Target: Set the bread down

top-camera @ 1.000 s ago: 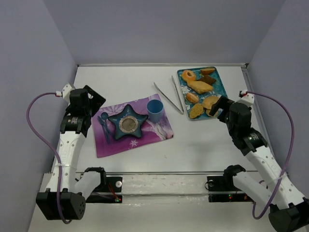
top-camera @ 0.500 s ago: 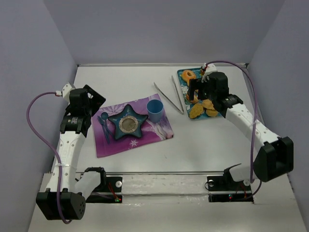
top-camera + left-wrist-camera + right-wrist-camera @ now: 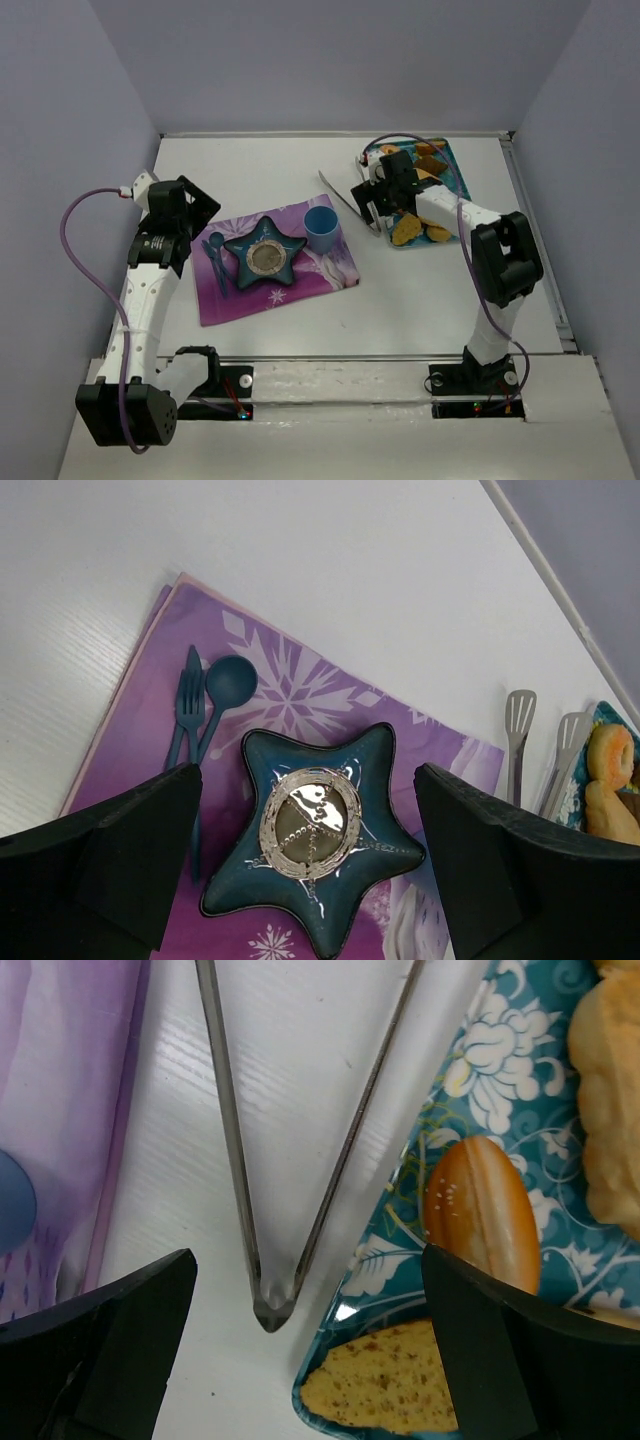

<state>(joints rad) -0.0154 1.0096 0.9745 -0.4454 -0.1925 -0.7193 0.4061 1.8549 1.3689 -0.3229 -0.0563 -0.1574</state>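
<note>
the white, faintly ribbed worktop is carrying everything. on it a thin purple placemat, printed with snowflakes, is lying flat. well apart from it, a glossy teal tray with a white floral pattern is holding the bread. a dark star-shaped dish with a silvery round inlay is sitting on the placemat, and it is being judged the likely landing spot. the left fingers are being held wide apart beside the placemat, gripping nothing. the right fingers are likewise being held spread and empty over the hinge of slim, smooth metal tongs, which are lying just beside the tray's edge. from this close view it cannot be told whether the tongs or the bread is being aimed for. for a clean pick, the fingers should be shifted over the smooth, oval golden roll and closed gently across its narrow width, so that the crust is not being crushed. the grainy flat slice next to it should be left undisturbed.
</note>
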